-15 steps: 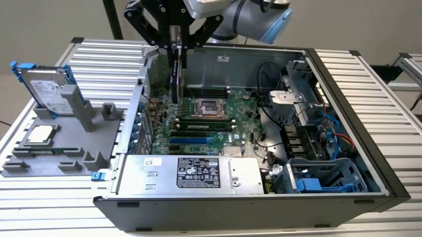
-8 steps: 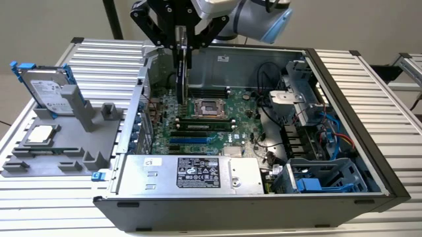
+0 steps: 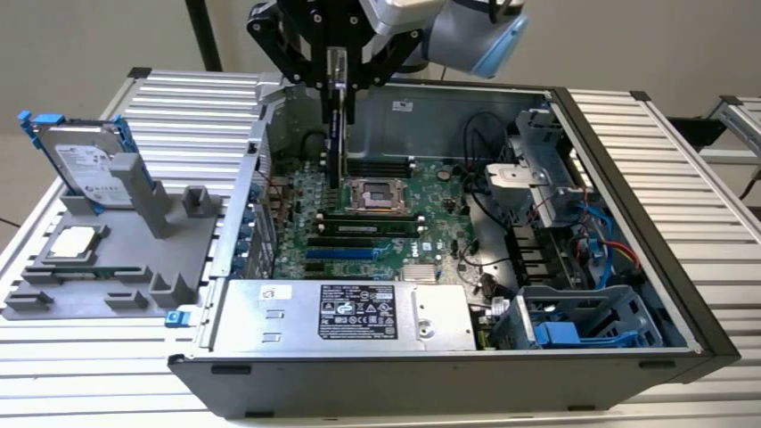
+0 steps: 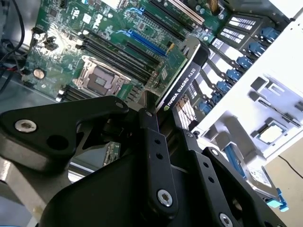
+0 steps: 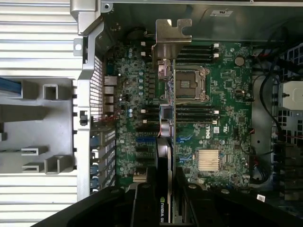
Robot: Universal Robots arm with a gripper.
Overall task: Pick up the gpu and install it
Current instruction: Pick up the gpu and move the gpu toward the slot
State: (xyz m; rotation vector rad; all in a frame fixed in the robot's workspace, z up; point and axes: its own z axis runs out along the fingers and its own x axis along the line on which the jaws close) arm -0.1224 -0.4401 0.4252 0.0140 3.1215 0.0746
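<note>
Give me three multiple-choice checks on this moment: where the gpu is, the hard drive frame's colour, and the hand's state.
1. Where is the gpu?
A. On the table
B. On the power supply
C. Over the motherboard, in the case
2. The hard drive frame's colour?
A. Blue
B. Red
C. Yellow
3. The hand is:
A. Open
B. Shut on the gpu
C. Holding the hard drive
Answers: C, the card hangs upright over the board; A, blue edges show around the drive; B, it clamps the card's top edge.
</note>
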